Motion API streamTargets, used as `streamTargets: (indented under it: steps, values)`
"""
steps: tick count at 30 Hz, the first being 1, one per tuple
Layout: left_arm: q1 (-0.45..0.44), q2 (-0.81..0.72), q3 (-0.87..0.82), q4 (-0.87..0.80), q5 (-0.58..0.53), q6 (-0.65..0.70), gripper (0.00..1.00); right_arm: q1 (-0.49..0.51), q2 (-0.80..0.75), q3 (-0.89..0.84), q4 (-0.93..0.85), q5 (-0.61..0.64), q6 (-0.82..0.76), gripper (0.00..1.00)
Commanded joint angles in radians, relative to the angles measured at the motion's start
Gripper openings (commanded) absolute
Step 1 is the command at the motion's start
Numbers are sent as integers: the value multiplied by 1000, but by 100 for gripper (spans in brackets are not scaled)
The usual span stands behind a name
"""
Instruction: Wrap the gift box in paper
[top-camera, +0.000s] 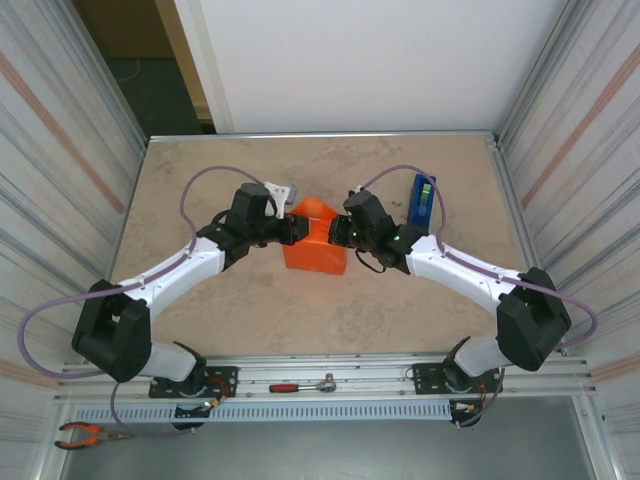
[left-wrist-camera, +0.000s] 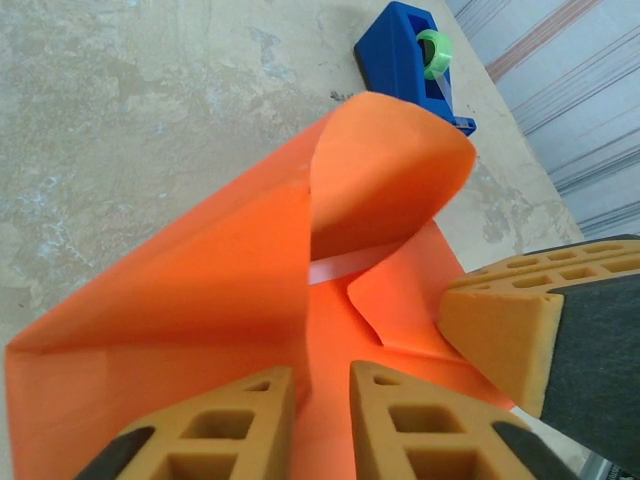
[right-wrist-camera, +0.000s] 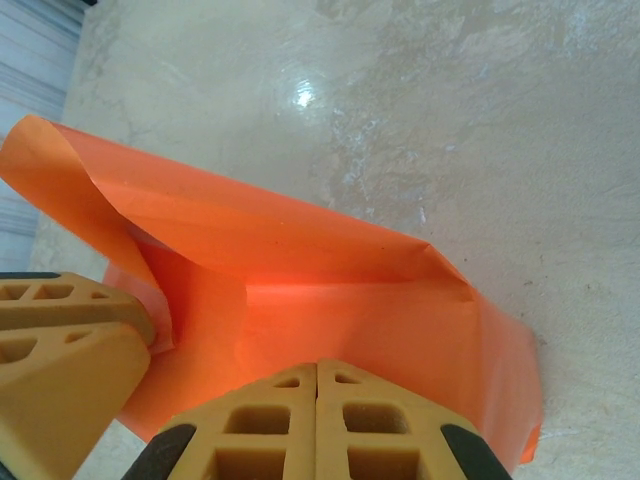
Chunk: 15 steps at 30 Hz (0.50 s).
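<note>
We're looking at the paper (top-camera: 318, 255) lying folded in the middle of the table (top-camera: 250, 310), the left gripper (top-camera: 297, 230) sitting at its left edge, the right gripper (top-camera: 340, 232) at its right; the tape dispenser (top-camera: 421, 200) is standing behind, further right, apart from the paper

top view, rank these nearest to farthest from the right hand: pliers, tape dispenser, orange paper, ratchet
From the right hand:
1. orange paper, right at its tips, in the middle.
2. blue tape dispenser, to the right and slightly farther back.
3. red-handled ratchet, at the near edge, centre.
4. pliers, near-left corner, farthest by a wide margin.
</note>
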Motion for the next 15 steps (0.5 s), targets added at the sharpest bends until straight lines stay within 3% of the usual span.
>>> streamTargets:
  steps: [1, 15]
  values:
    - [-29, 8, 14, -64, 1, 0, 26, 15, 13, -33, -9, -20, 9, 0]
    - [-86, 46, -9, -69, -106, 35, 43, 21, 5, -55, -3, -16, 21, 0]
